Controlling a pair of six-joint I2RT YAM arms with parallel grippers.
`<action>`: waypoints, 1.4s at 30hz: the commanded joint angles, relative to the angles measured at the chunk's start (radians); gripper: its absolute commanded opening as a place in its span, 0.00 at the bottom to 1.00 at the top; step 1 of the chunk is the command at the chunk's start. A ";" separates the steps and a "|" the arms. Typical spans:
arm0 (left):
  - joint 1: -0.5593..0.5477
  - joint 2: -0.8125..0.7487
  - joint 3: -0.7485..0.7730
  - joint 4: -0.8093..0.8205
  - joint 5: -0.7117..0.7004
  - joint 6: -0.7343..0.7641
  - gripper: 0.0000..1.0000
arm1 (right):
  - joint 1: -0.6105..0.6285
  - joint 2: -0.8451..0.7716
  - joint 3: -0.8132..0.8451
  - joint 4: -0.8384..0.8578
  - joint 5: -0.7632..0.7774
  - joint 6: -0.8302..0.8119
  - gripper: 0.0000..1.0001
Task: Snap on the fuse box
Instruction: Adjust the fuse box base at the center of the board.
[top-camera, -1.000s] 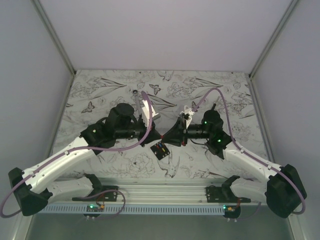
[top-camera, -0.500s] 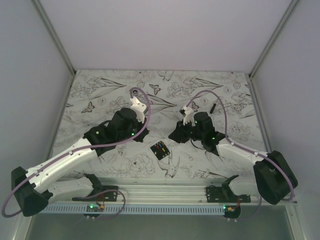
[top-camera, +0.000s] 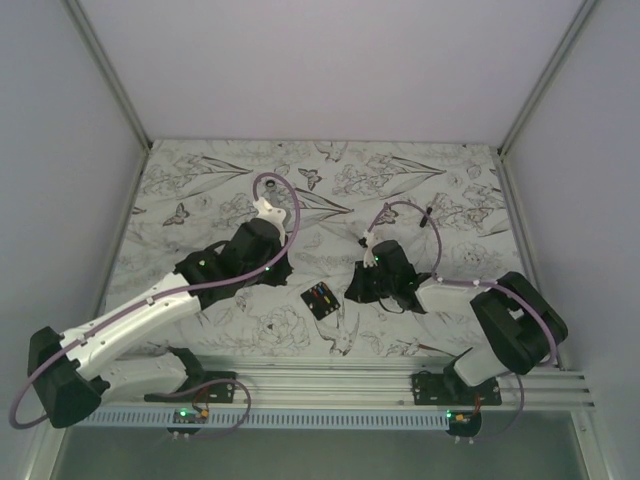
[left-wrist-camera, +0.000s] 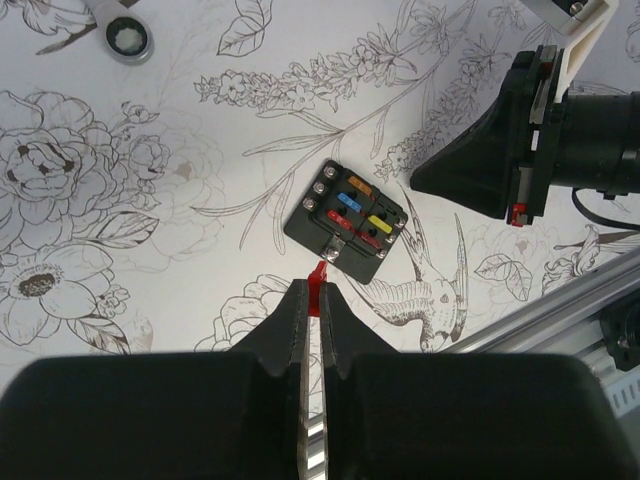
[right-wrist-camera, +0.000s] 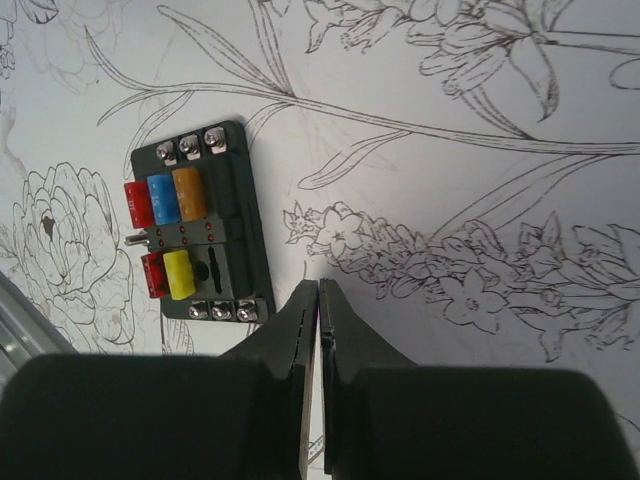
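Observation:
The fuse box (top-camera: 320, 299) lies flat on the flowered table between the two arms. It is a small black block with red, blue, orange and yellow fuses, seen in the left wrist view (left-wrist-camera: 345, 220) and the right wrist view (right-wrist-camera: 195, 225). One slot beside the yellow fuse is bare. My left gripper (left-wrist-camera: 317, 292) is shut on a small red piece (left-wrist-camera: 317, 275), its tips held high above the table, to the back left of the box. My right gripper (right-wrist-camera: 318, 288) is shut and empty, right beside the box's edge; it also shows in the left wrist view (left-wrist-camera: 420, 185).
A silver ratchet wrench (left-wrist-camera: 120, 30) lies on the table beyond the box. A thin black stick (top-camera: 427, 215) lies at the back right. An aluminium rail (top-camera: 330, 380) runs along the near table edge. Grey walls enclose the table on three sides.
Both grippers have drawn apart from where they met above the box. The left has swung back to the left; the right has come down toward the near side, beside the box.

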 joint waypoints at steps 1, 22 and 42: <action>0.007 0.012 0.001 -0.024 0.008 -0.037 0.00 | 0.045 0.019 -0.011 0.055 0.030 0.065 0.08; -0.035 0.126 0.051 -0.067 0.028 -0.088 0.00 | 0.207 -0.040 0.036 -0.024 0.268 0.095 0.19; -0.224 0.434 0.183 -0.207 -0.073 0.004 0.00 | -0.051 -0.543 -0.115 -0.239 0.554 -0.102 0.86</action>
